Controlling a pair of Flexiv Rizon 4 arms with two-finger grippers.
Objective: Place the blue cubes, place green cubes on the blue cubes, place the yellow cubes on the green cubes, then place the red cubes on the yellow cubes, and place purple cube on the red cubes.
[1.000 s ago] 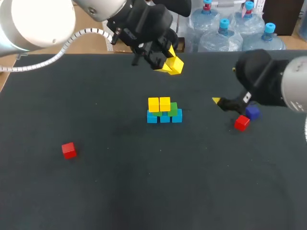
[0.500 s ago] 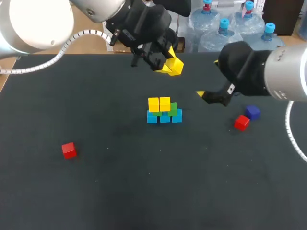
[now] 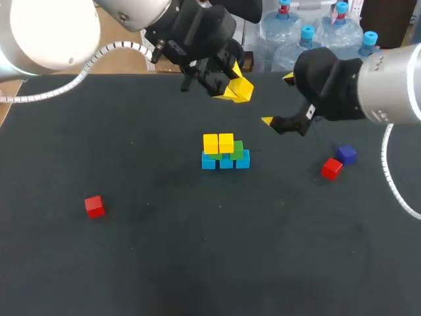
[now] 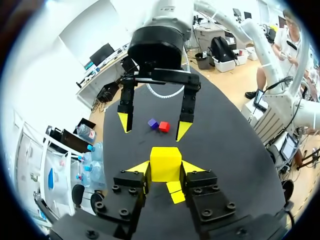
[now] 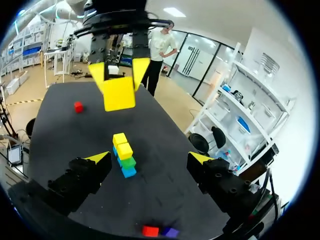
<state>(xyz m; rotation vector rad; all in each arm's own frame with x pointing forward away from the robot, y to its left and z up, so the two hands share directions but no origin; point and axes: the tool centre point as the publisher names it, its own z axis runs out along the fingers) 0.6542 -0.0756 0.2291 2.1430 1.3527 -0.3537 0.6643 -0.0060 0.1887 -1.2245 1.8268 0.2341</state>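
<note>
Left hand point(image 4: 165, 170) grips a yellow cube point(image 3: 241, 89) between both fingers, raised over the far side of the tabletop point(image 3: 197, 250), behind the stack point(image 3: 225, 153). Stack: three blue cubes point(image 3: 225, 161) in a row, green cubes point(image 3: 237, 147) on them, a yellow pair point(image 3: 218, 143) on top. Right hand point(image 5: 149, 158) is open and empty, right of the stack. A red cube point(image 3: 331, 168) lies just beside the purple cube point(image 3: 346, 154) at right. A second red cube point(image 3: 95, 206) lies well apart at left.

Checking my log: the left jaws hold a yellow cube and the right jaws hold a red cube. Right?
Not quite. The left jaws do hold a yellow cube, but the right jaws are open and empty, as the right wrist view shows. A red cube lies on the table beside the purple cube.
</note>
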